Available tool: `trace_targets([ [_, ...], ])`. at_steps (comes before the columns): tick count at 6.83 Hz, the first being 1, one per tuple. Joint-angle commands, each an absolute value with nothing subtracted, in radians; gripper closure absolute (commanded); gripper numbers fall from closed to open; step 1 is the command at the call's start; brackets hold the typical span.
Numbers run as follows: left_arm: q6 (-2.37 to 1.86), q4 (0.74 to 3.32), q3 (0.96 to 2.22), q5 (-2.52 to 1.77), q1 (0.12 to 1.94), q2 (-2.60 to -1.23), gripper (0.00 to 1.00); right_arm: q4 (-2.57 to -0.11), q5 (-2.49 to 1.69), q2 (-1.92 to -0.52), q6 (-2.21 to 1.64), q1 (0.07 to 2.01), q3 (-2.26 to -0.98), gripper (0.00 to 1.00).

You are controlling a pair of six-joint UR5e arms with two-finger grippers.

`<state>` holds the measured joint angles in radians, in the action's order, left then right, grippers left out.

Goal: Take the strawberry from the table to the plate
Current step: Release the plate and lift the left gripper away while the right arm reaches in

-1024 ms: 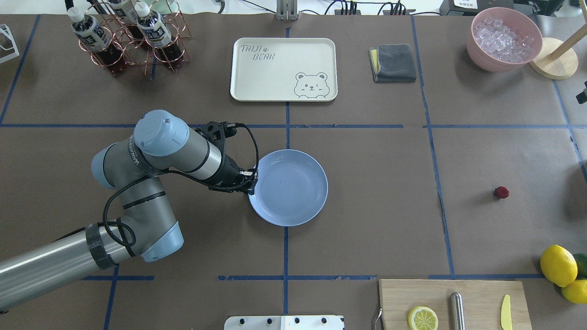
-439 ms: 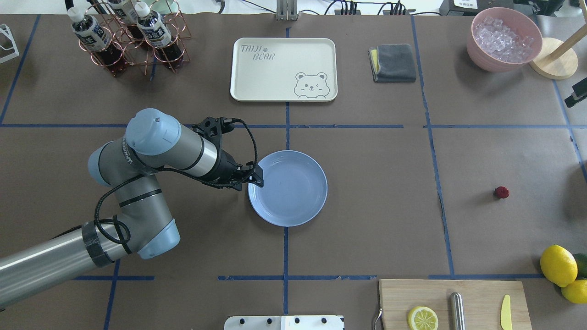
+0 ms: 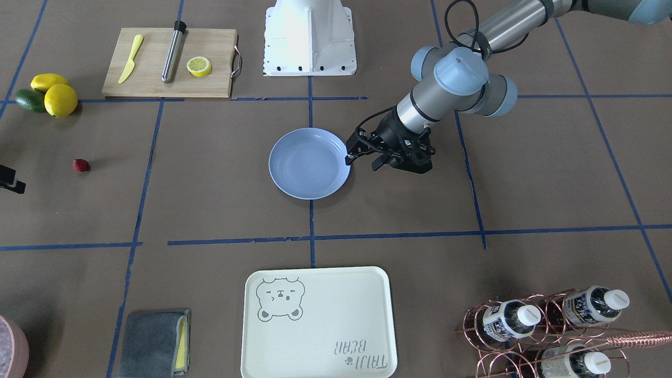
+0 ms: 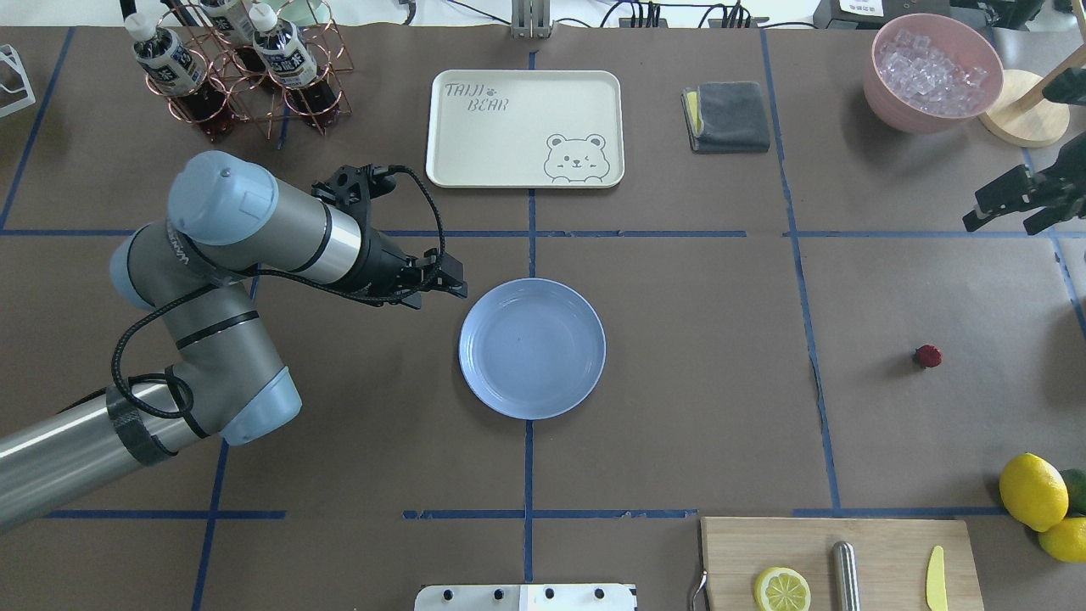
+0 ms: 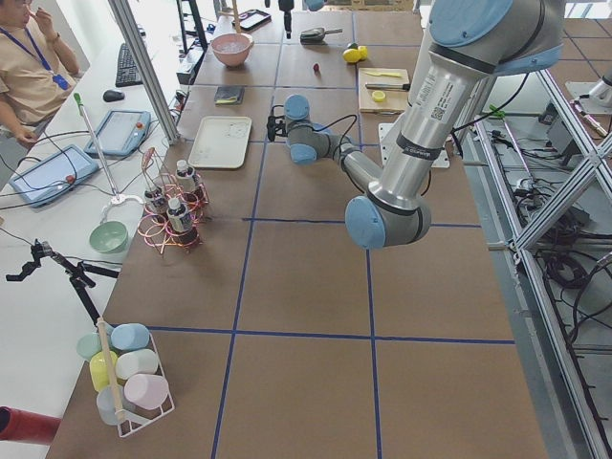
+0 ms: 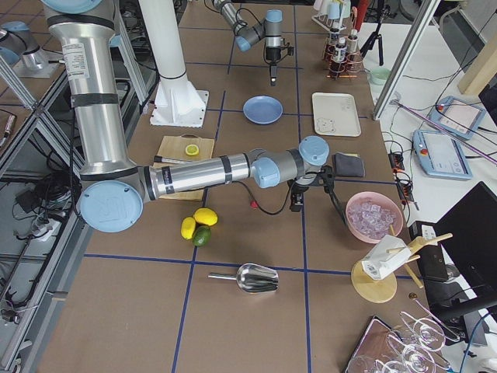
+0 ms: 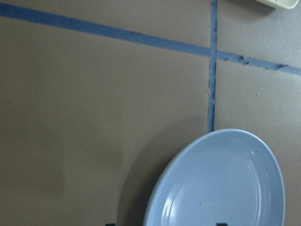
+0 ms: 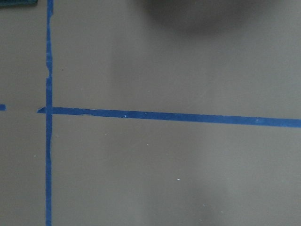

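The strawberry (image 4: 927, 356) (image 3: 80, 166), small and dark red, lies alone on the brown-paper table (image 4: 704, 356) at the right. The pale blue plate (image 4: 533, 348) (image 3: 308, 163) (image 7: 221, 183) sits empty near the table's middle. My left gripper (image 4: 439, 295) (image 3: 362, 161) hovers just off the plate's left rim, open and holding nothing. My right gripper (image 4: 999, 227) comes in at the right edge, behind the strawberry and above the table. Its fingers stand apart with nothing between them. The right wrist view shows paper, blue tape and an edge of the grey cloth.
A cream bear-print tray (image 4: 526, 127), a bottle rack (image 4: 229, 68), a grey cloth (image 4: 728, 116) and a pink bowl of ice (image 4: 933, 72) line the far side. The cutting board (image 4: 836, 564) and the lemons (image 4: 1033, 492) sit at the near right.
My left gripper has drawn back from the plate's left rim, moving left and away; the plate stayed put. My right gripper has come into view from the right edge.
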<state>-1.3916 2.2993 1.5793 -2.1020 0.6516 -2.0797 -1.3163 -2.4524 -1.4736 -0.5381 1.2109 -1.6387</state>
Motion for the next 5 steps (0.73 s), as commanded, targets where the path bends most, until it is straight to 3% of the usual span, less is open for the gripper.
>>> trace_targets([
  [1,-1.393,2.299,1.603,-2.102,0.666,-2.072,0.23,-0.832,-2.272,-1.596,-1.081,0.984,-1.657,0.0],
  [5,-1.422,2.299,1.623,-2.098,0.666,-2.071,0.23,-0.825,-2.158,-1.647,-1.114,0.907,-1.657,0.0],
])
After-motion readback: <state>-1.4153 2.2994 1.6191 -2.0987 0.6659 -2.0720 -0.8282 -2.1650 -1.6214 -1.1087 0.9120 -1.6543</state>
